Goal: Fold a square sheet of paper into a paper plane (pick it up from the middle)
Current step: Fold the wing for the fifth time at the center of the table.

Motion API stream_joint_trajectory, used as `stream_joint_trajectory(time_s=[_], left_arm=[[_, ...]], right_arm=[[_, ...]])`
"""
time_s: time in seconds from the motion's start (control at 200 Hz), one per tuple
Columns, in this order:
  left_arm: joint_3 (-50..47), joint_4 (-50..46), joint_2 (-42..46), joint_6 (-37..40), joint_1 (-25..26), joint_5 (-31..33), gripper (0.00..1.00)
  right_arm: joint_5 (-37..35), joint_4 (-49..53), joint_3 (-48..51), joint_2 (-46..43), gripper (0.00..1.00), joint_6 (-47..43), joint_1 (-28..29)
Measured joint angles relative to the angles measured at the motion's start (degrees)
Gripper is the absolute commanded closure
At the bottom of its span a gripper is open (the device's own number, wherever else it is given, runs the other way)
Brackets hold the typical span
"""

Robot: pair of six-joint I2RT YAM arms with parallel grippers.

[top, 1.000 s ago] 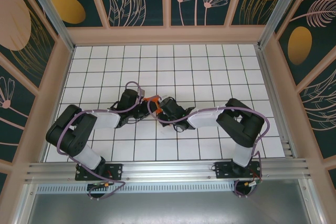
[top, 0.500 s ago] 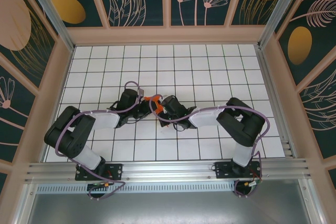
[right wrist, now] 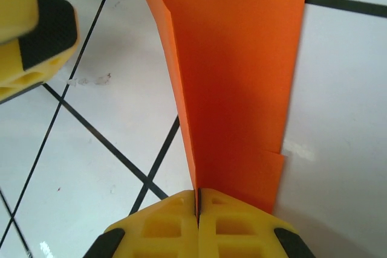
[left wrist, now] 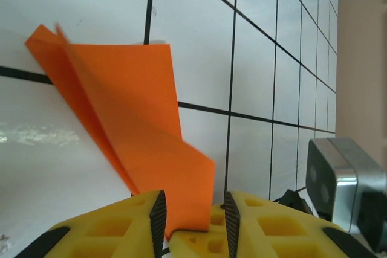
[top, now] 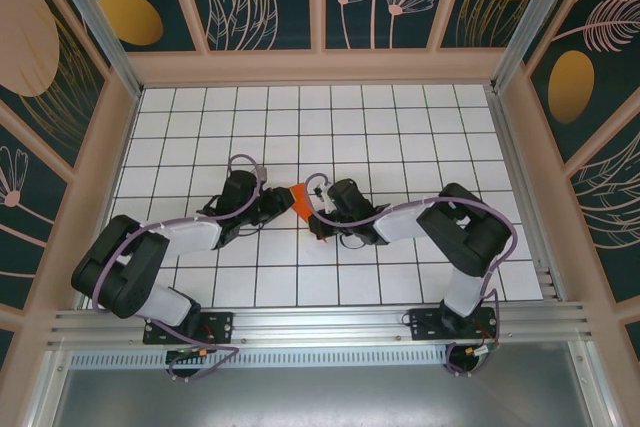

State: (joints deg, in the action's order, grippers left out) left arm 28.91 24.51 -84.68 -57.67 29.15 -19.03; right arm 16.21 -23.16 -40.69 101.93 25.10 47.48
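Top view: both arms reached in over the white gridded table (top: 400, 127), and their heads met near its middle. Left gripper (top: 284, 203) and right gripper (top: 312, 209) sat just beside each other with the orange paper (top: 303, 199) between them. A second bit of orange showed under the right gripper's near side. Finger state was not readable from up here. Left wrist view: the paper (left wrist: 133, 107) was folded, with a crease running along its length. It stretched away from the camera over the tiles, the far end coming to a blunt point beside a black grid line. Its near end sat in the gap of the left gripper (left wrist: 192, 219). The yellow fingers (left wrist: 145, 222) stood apart, and a sliver of white showed between the paper's edge and the right-hand pad, so there was no clamp. A silver box (left wrist: 338, 179) sat at the right edge. Right wrist view: the right gripper (right wrist: 198, 209) had its two yellow fingers pressed together, and the paper (right wrist: 236, 58) ran straight into the seam, pinched at its fold. From there the paper rose up the frame as a long strip, with a small step in its right edge near the fingers. One finger (right wrist: 36, 34) of the left gripper, yellow with a black pad, showed top left, apart from the paper's edge.
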Motion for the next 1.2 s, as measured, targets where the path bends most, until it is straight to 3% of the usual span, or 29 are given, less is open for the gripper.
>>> stream_joint_trajectory(time_s=[0.555,1.196], left_arm=[[-0.85,10.10,-6.75,-1.33,0.07,-5.64,0.73],[-0.85,12.92,-11.39,-1.55,0.17,-7.58,0.76]], right_arm=[[16.65,-4.11,1.44,0.59,1.00,7.21,-5.92],[20.96,-2.60,-1.62,5.14,1.00,10.49,-7.26]])
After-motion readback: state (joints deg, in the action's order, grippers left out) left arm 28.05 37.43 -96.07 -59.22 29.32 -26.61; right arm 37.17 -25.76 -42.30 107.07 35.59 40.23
